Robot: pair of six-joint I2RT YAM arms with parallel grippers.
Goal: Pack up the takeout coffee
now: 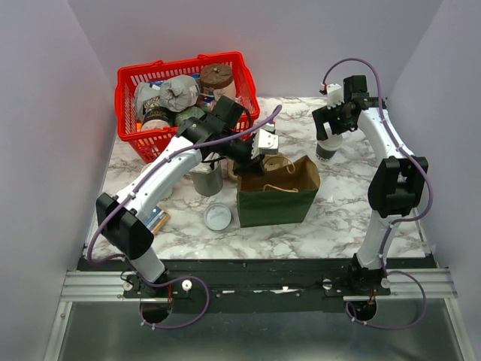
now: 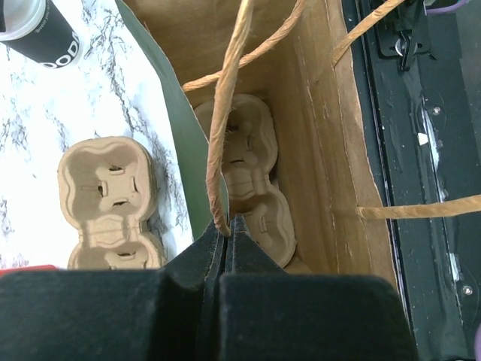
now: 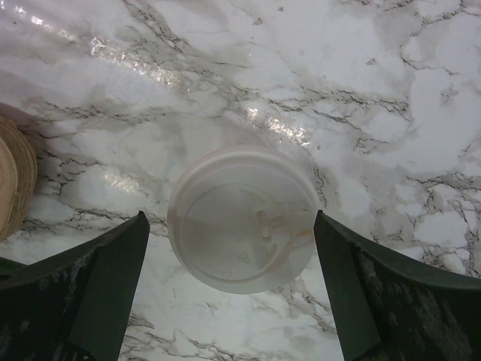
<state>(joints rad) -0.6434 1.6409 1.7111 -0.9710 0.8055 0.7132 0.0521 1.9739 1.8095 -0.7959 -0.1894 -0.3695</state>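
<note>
the green paper bag (image 1: 274, 203) stands open in the middle of the marble table (image 1: 346, 218). a cardboard cup tray (image 2: 252, 188) lies in the bottom of the bag. a second tray (image 2: 109, 199) lies on the table just outside the bag's far side, between the bag and the coffee cup (image 3: 240, 218). left of the bag are a grey cup stack (image 1: 207, 180) and a loose flat lid (image 1: 218, 218). a red basket (image 1: 128, 83) full of goods sits well behind the bag to its left. the left gripper (image 2: 229, 226) hangs over the bag's mouth, pinched tight on one twine handle (image 2: 222, 150). the coffee cup stands behind and to the right of the bag, apart from it. it is upright, its long axis vertical, dark wall below and white lid facing up. the right gripper (image 3: 231, 218) hovers above it, fingers spread wide, one on either side of the lid.
</note>
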